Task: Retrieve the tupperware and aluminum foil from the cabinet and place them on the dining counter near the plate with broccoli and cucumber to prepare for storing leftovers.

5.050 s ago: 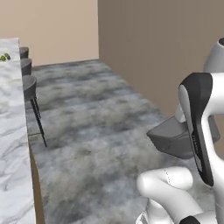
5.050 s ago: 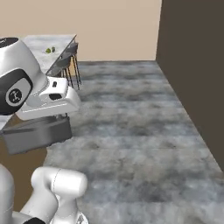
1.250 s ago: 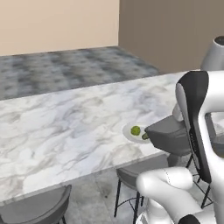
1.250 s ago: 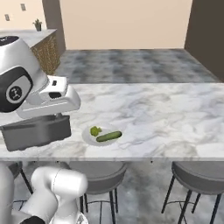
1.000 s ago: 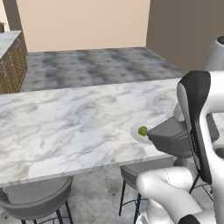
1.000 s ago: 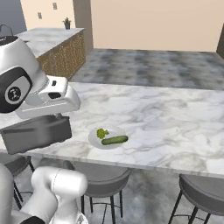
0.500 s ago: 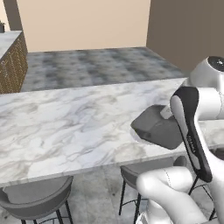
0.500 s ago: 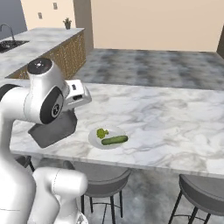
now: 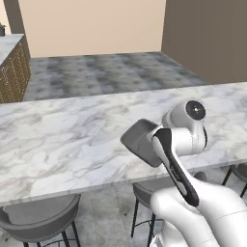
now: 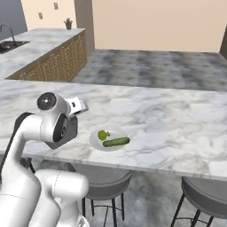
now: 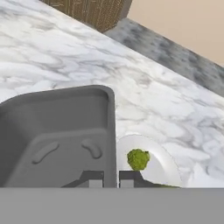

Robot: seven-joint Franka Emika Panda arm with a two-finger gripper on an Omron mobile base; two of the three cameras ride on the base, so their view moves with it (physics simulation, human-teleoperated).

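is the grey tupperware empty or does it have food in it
Empty: the hand view looks into the tupperware and shows bare grey floor; the broccoli sits on the plate beside it.

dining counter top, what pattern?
White marble with grey veining: the long marble dining counter, clearest in the right base view.

In your hand view the tub (image 11: 57, 135) runs off the left edge, and its wall hides the plate's (image 11: 159, 164) left side. The cucumber there is a sliver at 4 o'clock of the broccoli (image 11: 138, 159). From the left base, the arm covers the tub's (image 9: 140, 140) lower right; the fingers (image 11: 94, 180) barely show.
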